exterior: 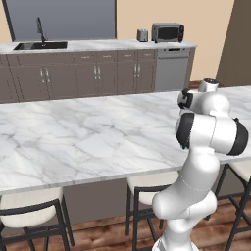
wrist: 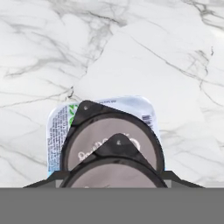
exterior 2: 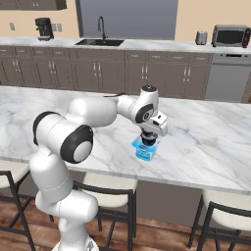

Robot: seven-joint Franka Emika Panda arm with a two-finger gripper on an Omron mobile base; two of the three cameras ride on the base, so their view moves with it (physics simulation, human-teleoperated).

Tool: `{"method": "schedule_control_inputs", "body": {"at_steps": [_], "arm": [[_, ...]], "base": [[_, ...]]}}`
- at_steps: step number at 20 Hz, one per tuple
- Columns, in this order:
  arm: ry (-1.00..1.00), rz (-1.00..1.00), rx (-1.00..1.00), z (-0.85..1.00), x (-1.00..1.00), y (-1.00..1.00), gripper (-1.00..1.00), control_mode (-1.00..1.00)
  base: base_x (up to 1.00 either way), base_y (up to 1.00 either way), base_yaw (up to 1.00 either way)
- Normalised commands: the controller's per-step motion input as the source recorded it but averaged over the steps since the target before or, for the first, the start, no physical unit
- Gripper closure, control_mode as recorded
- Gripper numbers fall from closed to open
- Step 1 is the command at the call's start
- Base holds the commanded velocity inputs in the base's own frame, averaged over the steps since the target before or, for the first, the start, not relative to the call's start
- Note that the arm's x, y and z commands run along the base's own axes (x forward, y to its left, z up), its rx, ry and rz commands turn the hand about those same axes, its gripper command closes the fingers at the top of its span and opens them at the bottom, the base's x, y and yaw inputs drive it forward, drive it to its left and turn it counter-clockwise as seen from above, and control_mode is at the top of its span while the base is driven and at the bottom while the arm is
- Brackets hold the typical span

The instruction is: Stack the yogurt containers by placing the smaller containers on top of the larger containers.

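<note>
resting on a blue-and-white labelled tub (wrist: pixel 57 131), dark yogurt cup (wrist: pixel 109 140) under gripper (exterior 2: pixel 147 138); writing unreadable, jaw state unclear.

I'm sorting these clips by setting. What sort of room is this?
A home kitchen, rendered: a sink with a tap in the back counter, a microwave by the wall, and a marble island with stools tucked under.

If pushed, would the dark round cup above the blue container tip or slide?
It would probably slide rather than tip: the dark cup looks squat and wide. The blue container beneath seems clearly wider, so a small push might not drop it.
</note>
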Motion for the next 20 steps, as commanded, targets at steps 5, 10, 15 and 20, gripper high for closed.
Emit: {"method": "schedule_control_inputs", "body": {"at_steps": [5,10,15,20], "arm": [[0.0,0.0,0.0,0.0,0.02,0.0,1.0,-1.0],[0.0,0.0,0.0,0.0,0.0,0.0,1.0,-1.0],[0.0,0.0,0.0,0.0,0.08,0.0,1.0,-1.0],[0.0,0.0,0.0,0.0,0.01,0.0,1.0,-1.0]], "base": [[0.0,0.0,0.0],[0.0,0.0,0.0],[0.0,0.0,0.0],[0.0,0.0,0.0]]}}
